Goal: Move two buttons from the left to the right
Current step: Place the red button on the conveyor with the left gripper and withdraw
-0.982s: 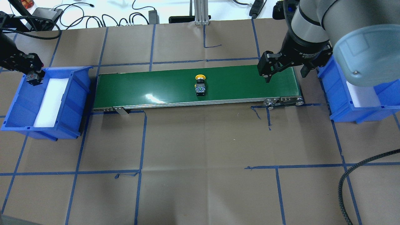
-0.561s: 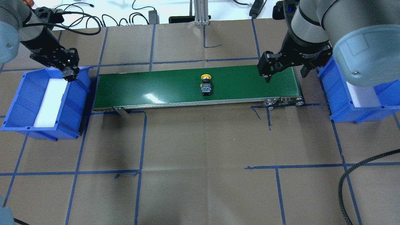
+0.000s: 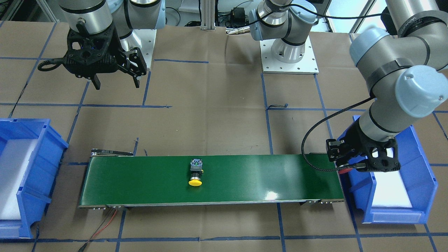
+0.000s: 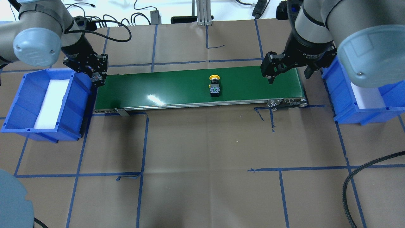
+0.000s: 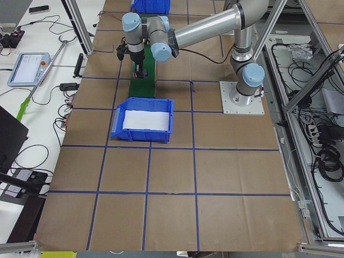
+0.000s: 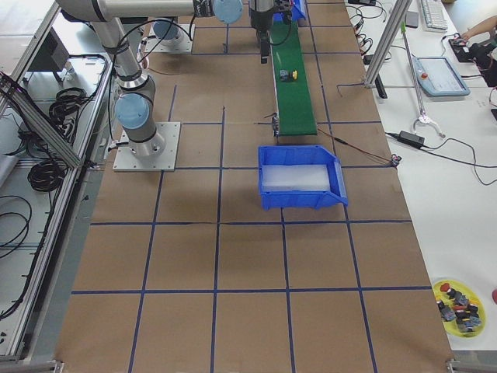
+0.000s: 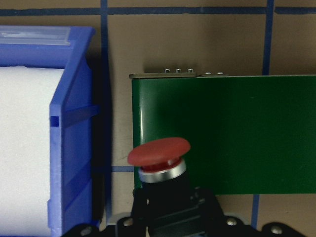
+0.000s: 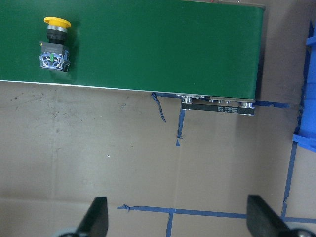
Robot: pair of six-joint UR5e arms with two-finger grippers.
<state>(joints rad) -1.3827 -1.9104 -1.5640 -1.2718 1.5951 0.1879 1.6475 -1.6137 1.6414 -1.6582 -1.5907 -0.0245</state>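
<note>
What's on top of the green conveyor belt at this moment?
Only the yellow-capped button lies on the belt, on its side near the middle. The left end effector holds the red-capped button at the belt's left edge; its rear is covered, so contact can't be judged.

Bright, even light falls from above on the brown tabletop (image 4: 205, 152). The green belt (image 4: 177, 85) shows a white glare patch near its left end. The left blue bin (image 4: 72, 104) casts a soft, short shadow. The white desk (image 4: 114, 6) beyond the tabletop's far edge is washed out. In the left wrist view the red button (image 7: 159, 150) is sharp, but the black parts below it are murky.
</note>
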